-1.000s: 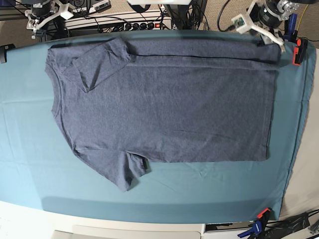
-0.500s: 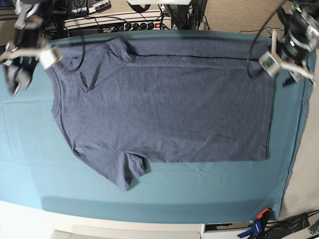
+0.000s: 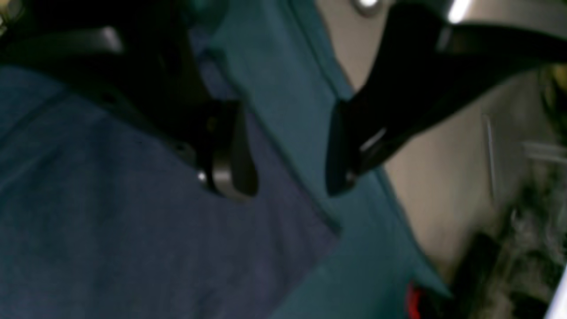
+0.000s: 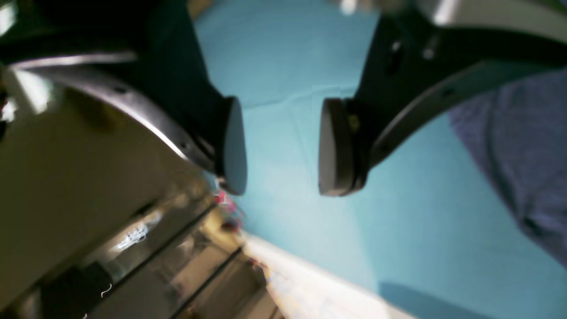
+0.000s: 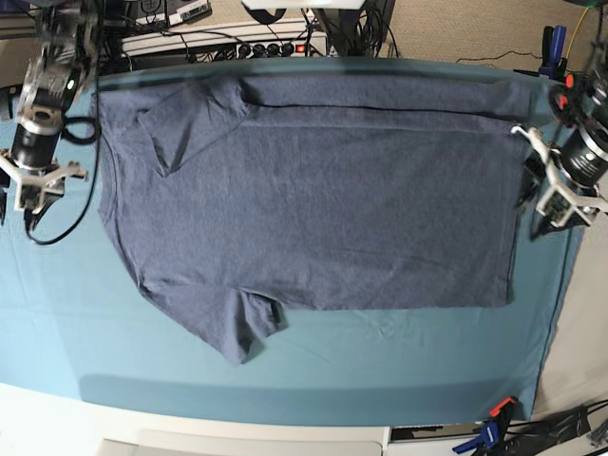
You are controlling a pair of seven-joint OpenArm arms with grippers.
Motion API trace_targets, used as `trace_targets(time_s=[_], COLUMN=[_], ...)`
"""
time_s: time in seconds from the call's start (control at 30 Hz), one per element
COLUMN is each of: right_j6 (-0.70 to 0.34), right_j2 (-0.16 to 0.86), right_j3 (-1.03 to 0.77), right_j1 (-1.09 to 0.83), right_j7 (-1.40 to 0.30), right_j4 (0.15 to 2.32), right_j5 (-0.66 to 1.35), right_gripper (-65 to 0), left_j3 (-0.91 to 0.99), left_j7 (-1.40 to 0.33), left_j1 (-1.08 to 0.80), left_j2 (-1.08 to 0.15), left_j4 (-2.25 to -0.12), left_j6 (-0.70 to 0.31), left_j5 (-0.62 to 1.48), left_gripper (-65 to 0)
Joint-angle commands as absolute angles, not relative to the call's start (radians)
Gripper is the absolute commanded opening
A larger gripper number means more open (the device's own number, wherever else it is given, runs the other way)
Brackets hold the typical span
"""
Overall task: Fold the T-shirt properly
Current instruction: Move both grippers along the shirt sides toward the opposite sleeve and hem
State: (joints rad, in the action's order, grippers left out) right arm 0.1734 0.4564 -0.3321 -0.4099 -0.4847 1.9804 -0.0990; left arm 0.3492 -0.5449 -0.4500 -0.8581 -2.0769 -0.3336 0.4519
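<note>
The blue-grey T-shirt point(image 5: 313, 209) lies flat on the teal cloth point(image 5: 380, 361), neck to the left and hem to the right. Its far edge is folded over, with one sleeve turned in at the upper left; the other sleeve point(image 5: 242, 328) sticks out toward the front. My left gripper point(image 5: 532, 204) hovers at the hem's right edge. In the left wrist view it point(image 3: 283, 190) is open over the shirt's point(image 3: 133, 221) corner, holding nothing. My right gripper point(image 5: 24, 204) hangs left of the collar. It point(image 4: 283, 190) is open over bare cloth, with the shirt point(image 4: 522, 155) off to one side.
An orange and blue clamp point(image 5: 494, 418) grips the cloth at the front right corner, and a red one point(image 5: 568, 84) sits at the back right. A power strip and cables point(image 5: 237, 43) run along the back edge. The cloth's right edge point(image 5: 570, 285) is close to my left arm.
Both arms have swung forward from the back corners and risen a little beside the shirt, the right one beside the collar, the left one by the hem. The shirt has not moved.
</note>
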Motion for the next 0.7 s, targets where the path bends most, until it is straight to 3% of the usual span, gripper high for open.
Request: trace_targets(time_s=[0.0, 0.1, 0.2, 0.3, 0.4, 0.67], right_j6=[0.171, 0.099, -0.044, -0.159, -0.206, -0.281], right_j2=[0.474, 0.474, 0.474, 0.474, 0.474, 0.474], right_j3=[-0.340, -0.340, -0.342, -0.342, -0.341, -0.269], right_j1=[-0.373, -0.267, -0.146, -0.018, 0.107, 0.371], right_j7=[-0.463, -0.472, -0.540, -0.616, -0.655, -0.685], right_j4=[1.941, 1.789, 1.669, 1.572, 1.480, 1.239], right_j5=[-0.074, 0.045, 0.178, 0.290, 0.313, 0.323], right_gripper=[-37.6, -37.6, -37.6, -37.6, -37.6, -37.6], left_j3=[0.360, 0.360, 0.360, 0.360, 0.349, 0.202], left_j7=[-0.523, -0.565, -0.596, -0.614, -0.624, -0.624], left_j1=[-0.429, -0.383, -0.338, -0.292, -0.247, -0.049], left_j2=[-0.878, -0.878, -0.879, -0.879, -0.879, -0.873], left_j4=[-2.048, -1.948, -1.906, -1.891, -1.861, -1.581], left_j6=[-0.336, -0.378, -0.448, -0.441, -0.377, -0.367], left_j5=[0.487, 0.628, 0.737, 0.790, 0.786, 0.838], left_gripper=[-35.0, -35.0, -36.4, -36.9, -36.9, -36.9])
